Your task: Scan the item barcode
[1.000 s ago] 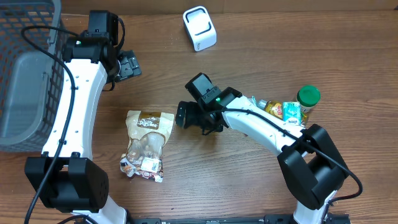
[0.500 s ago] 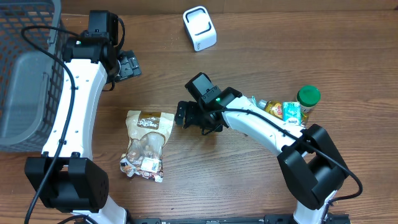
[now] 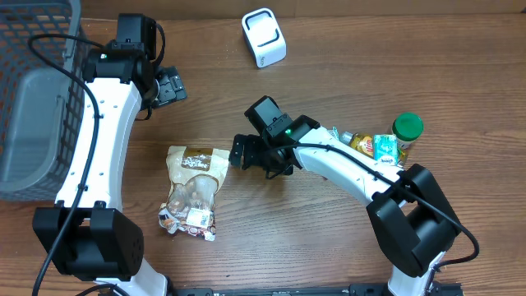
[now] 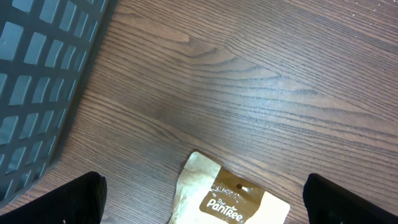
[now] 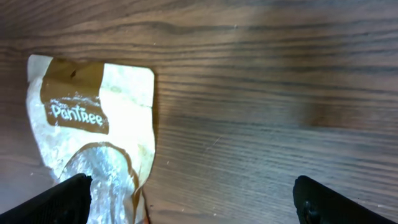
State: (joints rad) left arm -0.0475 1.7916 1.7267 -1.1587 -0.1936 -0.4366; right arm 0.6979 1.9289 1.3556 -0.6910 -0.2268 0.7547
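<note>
While left hand (image 3: 171, 85) and right hand (image 3: 239, 152) gape empty, the pouch (image 3: 194, 182) seems untouched.

The snack pouch (image 4: 231, 200) carries the only readable print. White lettering on its brown header band (image 5: 76, 106) spells "The PanTree" in the left wrist view, and "PanTree" shows again in the right wrist view. From overhead, the pouch's lower label (image 3: 196, 218) and the packets (image 3: 384, 148) beside the green-capped jar (image 3: 407, 127) are too small to read.

right pincer (image 3: 237, 153) edged slightly left, a little nearer the snack pouch (image 3: 196, 177)
</note>
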